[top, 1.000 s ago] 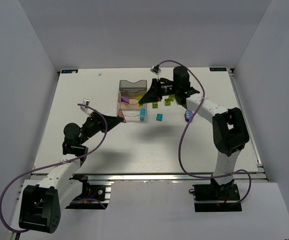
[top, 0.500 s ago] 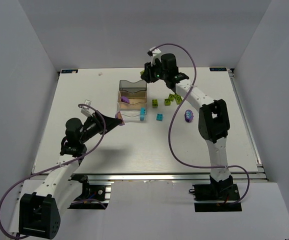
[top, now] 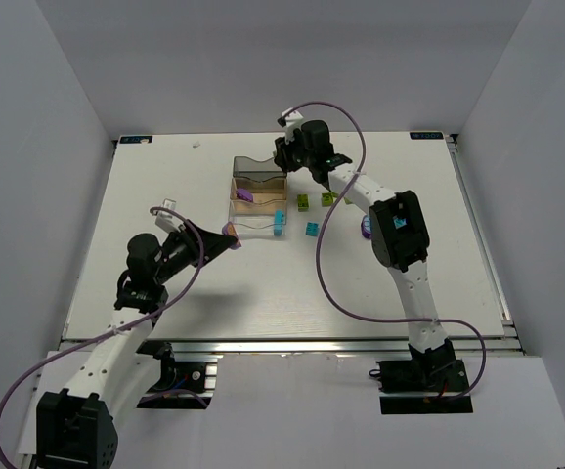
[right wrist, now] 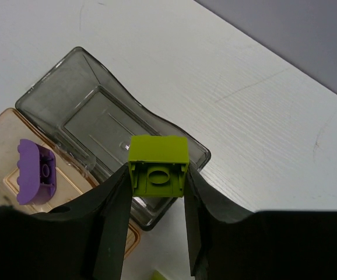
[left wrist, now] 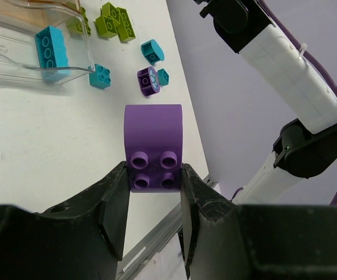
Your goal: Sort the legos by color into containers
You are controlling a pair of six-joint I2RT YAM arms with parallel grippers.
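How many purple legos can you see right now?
3: purple brick in the left gripper, purple piece inside the amber bin, round purple piece loose on the table. Others may be hidden.

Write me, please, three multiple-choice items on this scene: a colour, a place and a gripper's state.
1. What colour is the small plastic brick in the amber-tinted transparent bin? A) cyan B) purple C) lime
2. The right gripper's lime green plastic brick hangs over which bin? A) amber B) clear C) the smoky grey transparent bin
3. The left gripper is: A) open B) shut on a cyan brick C) shut on a purple round-topped brick
B: purple shows on the amber floor; C: grey walls lie beneath; C: both fingers press it.
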